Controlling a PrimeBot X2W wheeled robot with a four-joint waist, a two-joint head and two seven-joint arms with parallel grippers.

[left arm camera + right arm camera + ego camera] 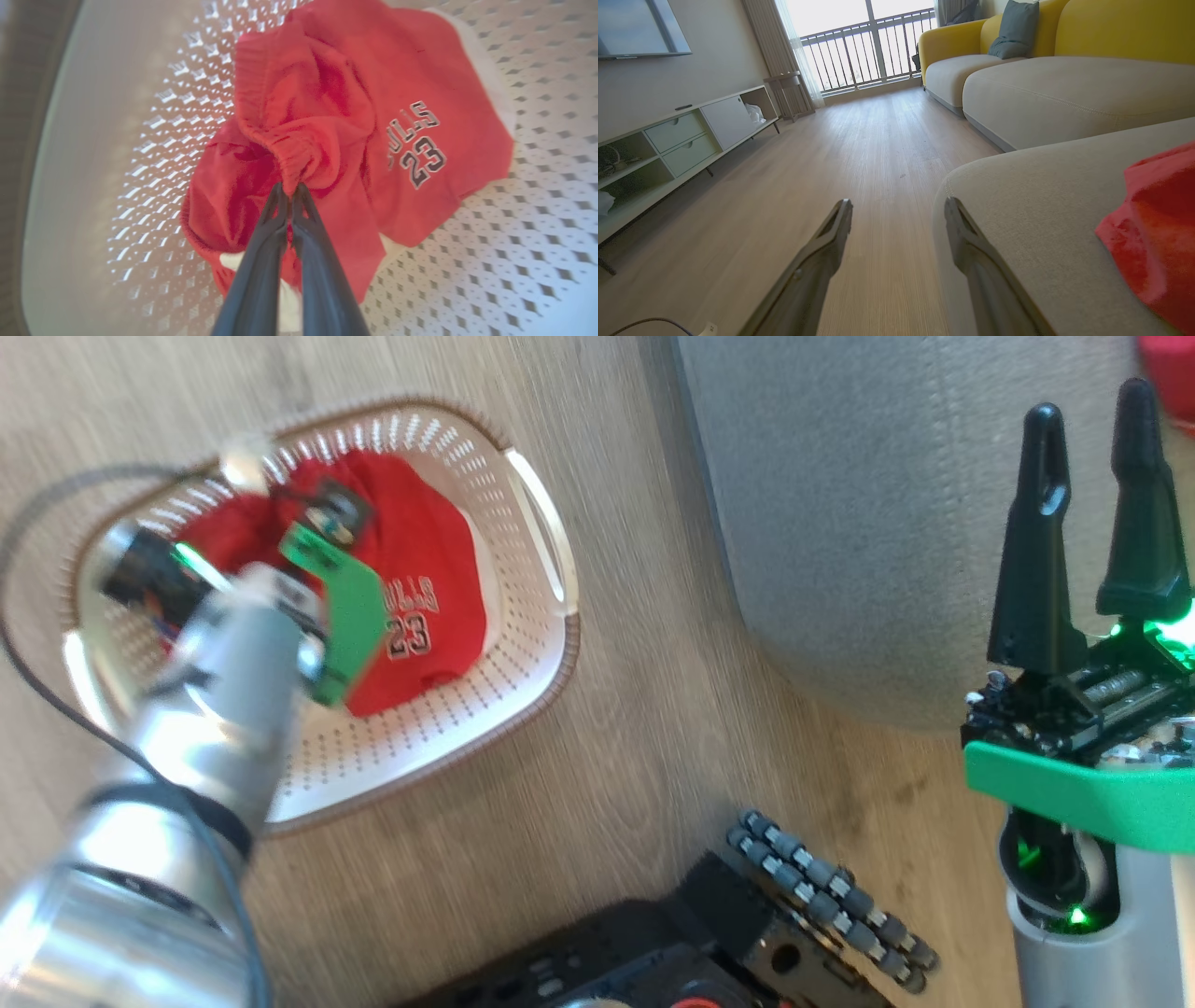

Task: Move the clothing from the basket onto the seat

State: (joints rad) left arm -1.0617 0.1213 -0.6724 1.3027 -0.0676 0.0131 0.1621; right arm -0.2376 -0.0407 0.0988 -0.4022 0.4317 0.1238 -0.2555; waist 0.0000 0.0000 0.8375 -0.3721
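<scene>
**Red clothing in two places, one basket, one seat**

Fabric first: we count three red pieces. Two lie bunched together in the one cream basket (551,644), which stands on the wood floor (653,756) at the left. These are a jersey (420,588) printed "23" and a ribbed garment (280,93) heaped partly over it. The third piece (1157,233) lies on the grey seat (840,523) at the far right, where the head view catches a red corner of it (1167,373).

We see two grippers. The left gripper (289,189) is down inside the basket with its fingers pressed together on a ribbed hem of the clothing (420,84). The right gripper (1090,406) hangs over the near right edge of the seat, fingers apart and holding nothing.

The left wrist view gives us the pinch itself and the perforated basket wall (514,233). In the head view the blurred left arm (187,728) covers that spot. The right wrist view looks past its spread fingers (831,242) along the seat (1041,210). It adds a yellow sofa (1111,28), a low white cabinet (682,140) and a balcony railing (859,56) at the far end.
</scene>
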